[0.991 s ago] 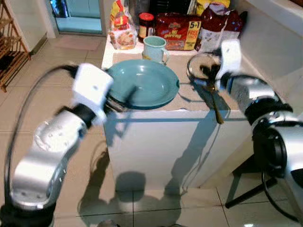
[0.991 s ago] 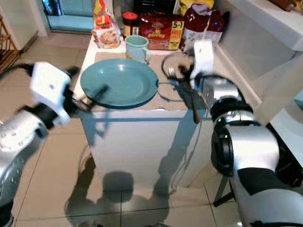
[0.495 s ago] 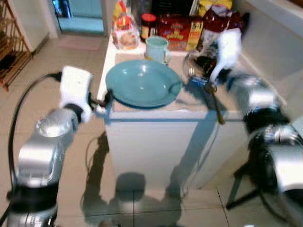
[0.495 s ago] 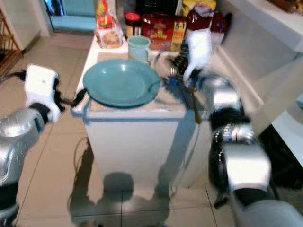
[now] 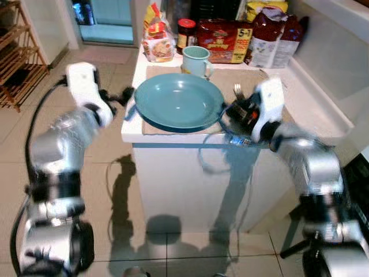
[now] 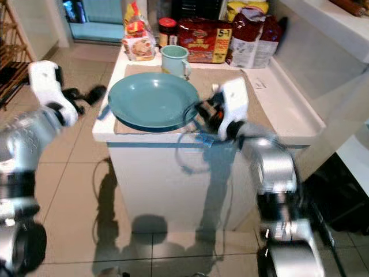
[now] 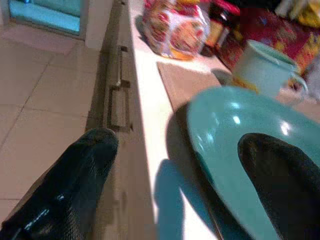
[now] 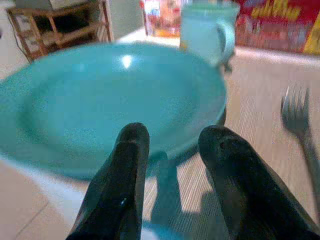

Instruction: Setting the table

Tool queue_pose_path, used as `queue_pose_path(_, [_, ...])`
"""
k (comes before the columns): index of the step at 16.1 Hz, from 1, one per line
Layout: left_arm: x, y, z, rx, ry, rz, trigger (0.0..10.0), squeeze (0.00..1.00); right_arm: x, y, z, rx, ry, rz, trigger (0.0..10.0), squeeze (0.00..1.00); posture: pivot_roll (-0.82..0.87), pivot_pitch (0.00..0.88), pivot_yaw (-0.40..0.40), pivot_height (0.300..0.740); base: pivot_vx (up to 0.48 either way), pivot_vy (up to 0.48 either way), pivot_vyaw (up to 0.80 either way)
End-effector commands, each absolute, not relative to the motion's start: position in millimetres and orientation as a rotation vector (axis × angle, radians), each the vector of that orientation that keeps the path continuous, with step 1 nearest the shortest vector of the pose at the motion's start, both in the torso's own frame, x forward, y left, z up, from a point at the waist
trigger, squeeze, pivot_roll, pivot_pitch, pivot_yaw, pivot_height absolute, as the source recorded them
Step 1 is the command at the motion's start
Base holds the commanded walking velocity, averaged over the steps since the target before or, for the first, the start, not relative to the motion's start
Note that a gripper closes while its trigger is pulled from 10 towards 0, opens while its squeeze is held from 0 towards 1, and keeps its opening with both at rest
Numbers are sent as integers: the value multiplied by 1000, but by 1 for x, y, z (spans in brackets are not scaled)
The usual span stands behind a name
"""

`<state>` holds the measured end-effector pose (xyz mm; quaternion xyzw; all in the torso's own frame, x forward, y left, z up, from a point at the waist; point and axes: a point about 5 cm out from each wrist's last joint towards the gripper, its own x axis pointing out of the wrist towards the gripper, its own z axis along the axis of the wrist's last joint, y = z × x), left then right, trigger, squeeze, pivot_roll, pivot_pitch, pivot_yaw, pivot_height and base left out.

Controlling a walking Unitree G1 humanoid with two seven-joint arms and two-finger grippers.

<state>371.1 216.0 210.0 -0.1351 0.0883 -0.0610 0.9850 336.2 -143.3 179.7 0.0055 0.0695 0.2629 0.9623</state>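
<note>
Counter [image 5: 314, 107]: white, narrow, with a tan placemat [image 5: 242, 81] laid across its top.

Plate [image 5: 179, 101]: teal, shallow, resting on the placemat toward the counter's left front corner, its rim reaching the counter's front edge.

Mug [image 5: 196, 60]: pale teal, upright, just behind the plate, handle turned to the right.

Fork [image 8: 300, 122]: metal, lying flat on the placemat just right of the plate, tines pointing away toward the back of the counter.

Back row, left to right: clear bag of food [image 5: 157, 40], jar with a red lid [image 5: 185, 32], red printed packet [image 5: 222, 40], dark red bag [image 5: 266, 34].

Left hand [image 5: 125, 98]: held off the counter's left edge, level with the plate's left rim; fingers [image 7: 75, 175] spread wide, one beside the counter's side, the other over the plate's rim, gripping nothing.

Right hand [image 5: 229, 111]: low over the placemat at the plate's right rim, beside the fork; fingers [image 8: 122, 185] parted with a gap between them, nothing held.

Wooden rack [image 5: 20, 57]: on the tiled floor [image 5: 115, 150], well left of the counter
</note>
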Motion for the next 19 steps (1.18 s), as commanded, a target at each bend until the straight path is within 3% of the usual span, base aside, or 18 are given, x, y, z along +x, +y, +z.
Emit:
queue_pose_path(1, [376,218,205,-286,195,-109,10000,1000,334,-144,190,4,118,522,10000,0,-8,23,-48,740,0,0,0])
queue_pose_path(2, [381,221,199,-289,234,-78,10000,169,330,-144,192,5,120,517,10000,0,-17,32,-47,740,0,0,0])
queue_pose_path(3, [384,222,197,-313,247,-69,10000,8,329,-144,193,5,122,514,10000,0,-20,36,-47,740,0,0,0])
queue_pose_path(9, [399,205,206,-470,203,-197,10000,0,318,-145,194,9,162,499,10000,0,-38,59,-52,740,0,0,0])
queue_pose_path(19, [404,200,192,-454,249,-158,10000,0,316,-144,196,-4,186,503,10000,0,-47,56,-53,740,0,0,0])
